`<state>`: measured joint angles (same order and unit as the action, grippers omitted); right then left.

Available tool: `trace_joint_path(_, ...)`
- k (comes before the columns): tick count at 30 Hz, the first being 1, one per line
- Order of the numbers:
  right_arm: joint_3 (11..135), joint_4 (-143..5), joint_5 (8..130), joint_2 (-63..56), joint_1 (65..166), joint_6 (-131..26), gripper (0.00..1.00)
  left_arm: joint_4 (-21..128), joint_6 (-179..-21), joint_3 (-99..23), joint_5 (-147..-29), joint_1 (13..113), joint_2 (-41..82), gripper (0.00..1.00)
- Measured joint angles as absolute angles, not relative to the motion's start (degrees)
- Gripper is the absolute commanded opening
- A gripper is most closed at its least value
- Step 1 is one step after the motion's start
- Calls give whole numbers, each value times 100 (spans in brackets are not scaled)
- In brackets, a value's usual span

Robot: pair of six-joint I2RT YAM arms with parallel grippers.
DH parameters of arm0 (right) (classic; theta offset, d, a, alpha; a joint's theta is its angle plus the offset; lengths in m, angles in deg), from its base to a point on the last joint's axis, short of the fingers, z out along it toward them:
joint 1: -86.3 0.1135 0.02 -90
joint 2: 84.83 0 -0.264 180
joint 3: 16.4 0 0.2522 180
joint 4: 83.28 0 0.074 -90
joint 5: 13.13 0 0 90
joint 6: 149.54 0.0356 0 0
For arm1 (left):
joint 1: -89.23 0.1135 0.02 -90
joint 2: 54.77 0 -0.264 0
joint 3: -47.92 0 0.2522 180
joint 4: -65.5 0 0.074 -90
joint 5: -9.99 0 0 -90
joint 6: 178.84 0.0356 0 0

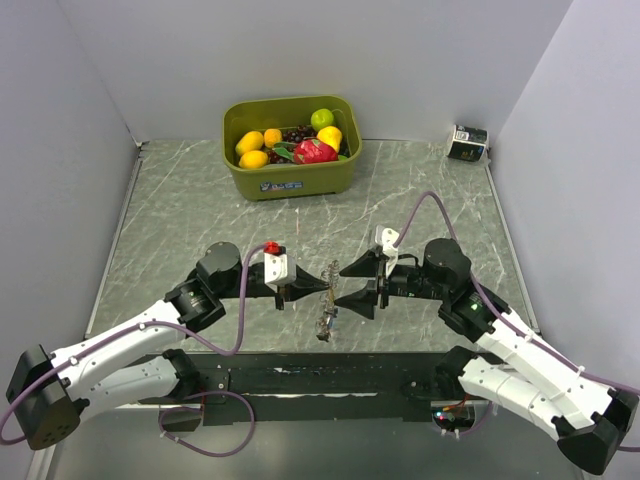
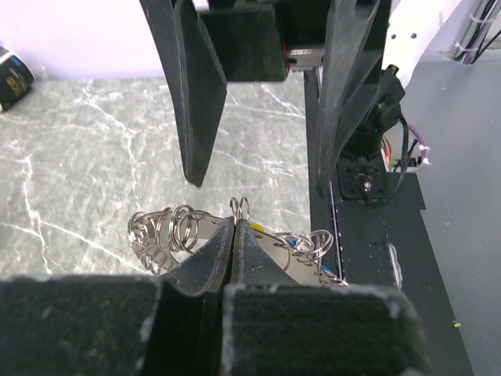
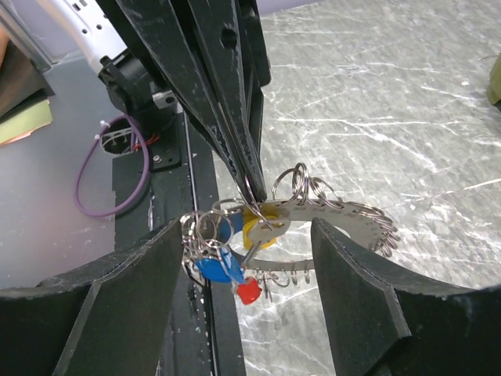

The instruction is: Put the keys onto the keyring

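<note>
My left end effector (image 2: 235,235) pinches a loop of the silver metal keyring (image 2: 176,229); my right end effector (image 3: 244,235) stands open, coloured-headed metal keys (image 3: 223,268) between its jaws.

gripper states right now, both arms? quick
left gripper: closed, pinching a small split ring.
right gripper: open, holding nothing.
</note>
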<state>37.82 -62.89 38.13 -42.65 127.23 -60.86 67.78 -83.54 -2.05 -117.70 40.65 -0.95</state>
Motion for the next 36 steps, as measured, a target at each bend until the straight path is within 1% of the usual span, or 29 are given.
trace_joint_path(11,3782,-6313,3702,-4187,12723,-6092,64,6952,-8382,-203,-11941,4065,-132,1)
trace_joint_path(17,3782,-6357,3689,-4189,12718,-6092,57,6994,-8400,-203,-12019,4065,-132,1)
trace_joint_path(19,3782,-6374,3684,-4189,12718,-6092,53,6996,-8402,-203,-12076,4065,-132,1)
trace_joint_path(20,3780,-6387,3678,-4189,12718,-6095,48,6998,-8404,-203,-12100,4065,-132,1)
trace_joint_path(22,3780,-6411,3667,-4189,12716,-6097,41,7016,-8413,-203,-12153,4065,-132,1)
trace_joint_path(23,3780,-6422,3656,-4187,12716,-6095,35,7031,-8419,-203,-12181,4065,-132,1)
trace_joint_path(25,3780,-6440,3629,-4173,12716,-6108,28,7073,-8424,-203,-12233,4065,-132,1)
trace_joint_path(26,3780,-6442,3616,-4160,12716,-6108,23,7084,-8428,-203,-12247,4065,-132,1)
trace_joint_path(31,3752,-6446,3538,-4141,12716,-6121,12,7101,-8505,-203,-12242,4072,-139,1)
trace_joint_path(32,3741,-6444,3536,-4138,12716,-6125,8,7110,-8511,-201,-12244,4072,-143,1)
trace_joint_path(36,3730,-6444,3518,-4134,12716,-6154,1,7210,-8555,-168,-12255,4078,-176,1)
